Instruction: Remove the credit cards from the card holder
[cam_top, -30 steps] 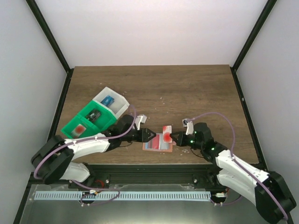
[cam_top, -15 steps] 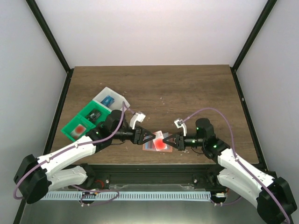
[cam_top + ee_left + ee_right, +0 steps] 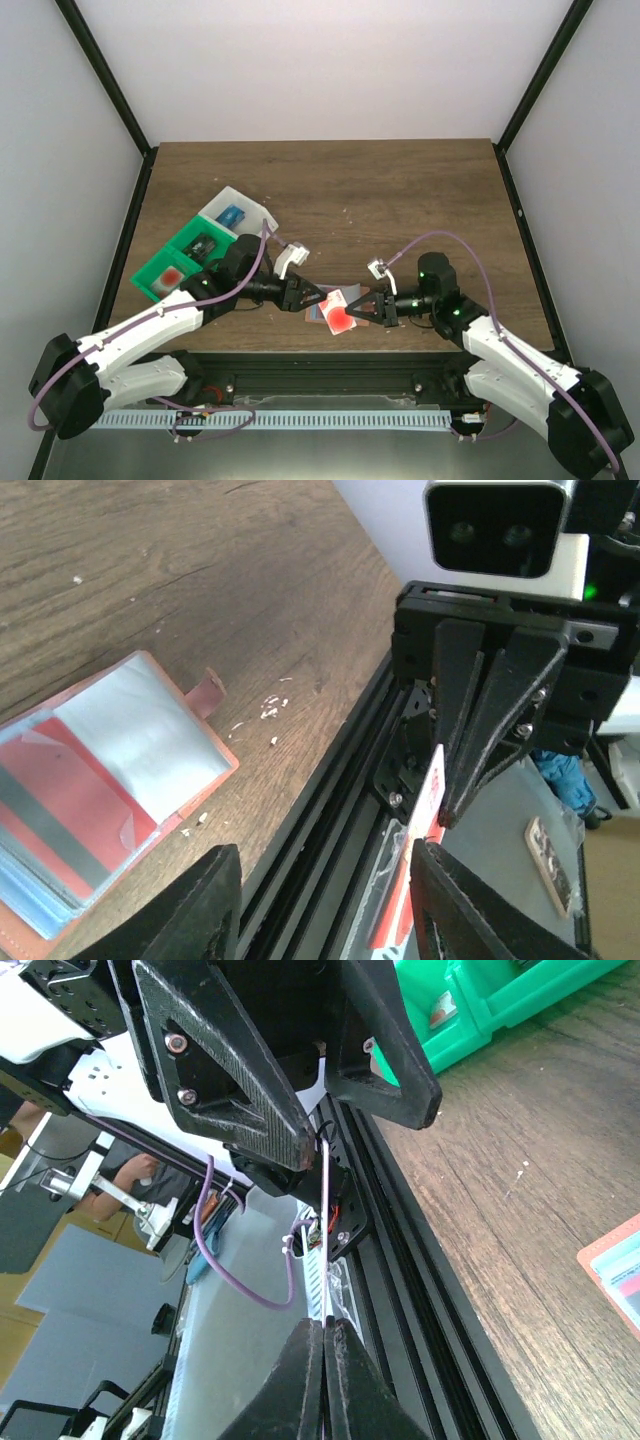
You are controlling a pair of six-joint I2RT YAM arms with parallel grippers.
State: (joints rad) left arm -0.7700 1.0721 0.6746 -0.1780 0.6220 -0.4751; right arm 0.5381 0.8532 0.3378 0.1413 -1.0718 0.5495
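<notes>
The red-and-white card (image 3: 338, 312) (image 3: 398, 910) (image 3: 326, 1260) hangs in the air at the middle of the table's (image 3: 400, 190) near edge. The right gripper (image 3: 352, 308) (image 3: 445, 815) (image 3: 325, 1322) pinches it by one long side, jaws closed on it. The card's free side reaches between the spread fingers of the left gripper (image 3: 318, 297) (image 3: 325, 848) (image 3: 360, 1125), whose jaws stand open on either side of it. Whether either finger touches the card cannot be told. In the left wrist view the card is over the black rail (image 3: 330, 780) along that edge.

The holder (image 3: 315, 316) (image 3: 120, 770) (image 3: 615, 1270) lies open and flat on the table just beside the near edge, below and between the two grippers. A red striped card (image 3: 60, 800) sits in one clear pocket.

Towards the left edge stand a green tray (image 3: 150, 275) and a white tray (image 3: 262, 225), touching each other. There are small red and dark items in the green one and a blue item in the white one, too small to make out.
</notes>
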